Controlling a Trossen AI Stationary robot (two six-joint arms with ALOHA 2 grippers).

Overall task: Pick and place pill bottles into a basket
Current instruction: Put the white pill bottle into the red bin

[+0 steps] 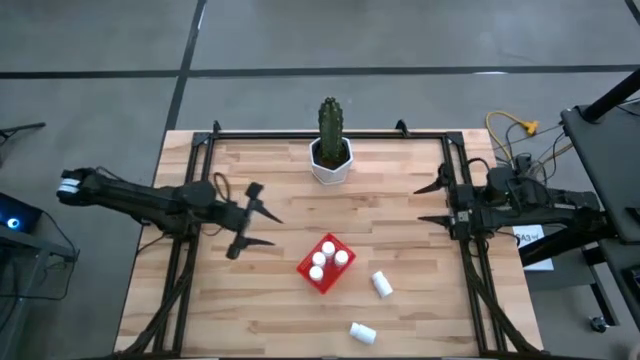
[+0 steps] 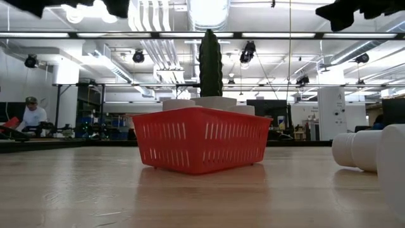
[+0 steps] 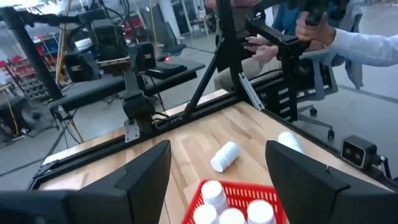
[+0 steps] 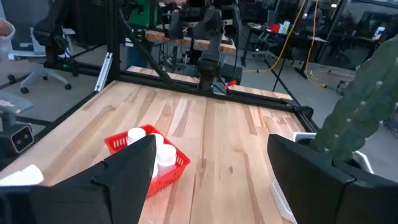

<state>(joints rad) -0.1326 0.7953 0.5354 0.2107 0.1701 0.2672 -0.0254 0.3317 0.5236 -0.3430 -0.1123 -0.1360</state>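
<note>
Cropped bottle [image 2: 370, 151] lies on table; left tool [image 1: 258, 222], right tool [image 1: 432, 201] released.

Hardly any text, label, brand or number can be read anywhere. A white paper tag [image 1: 527, 238] sits by the right arm's base off the tabletop [image 1: 280, 300]; its dark print is only partly legible.

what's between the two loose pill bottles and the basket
Nothing visible: bare table lies between the basket and the loose pill bottles. The cactus pot stands well away.
</note>
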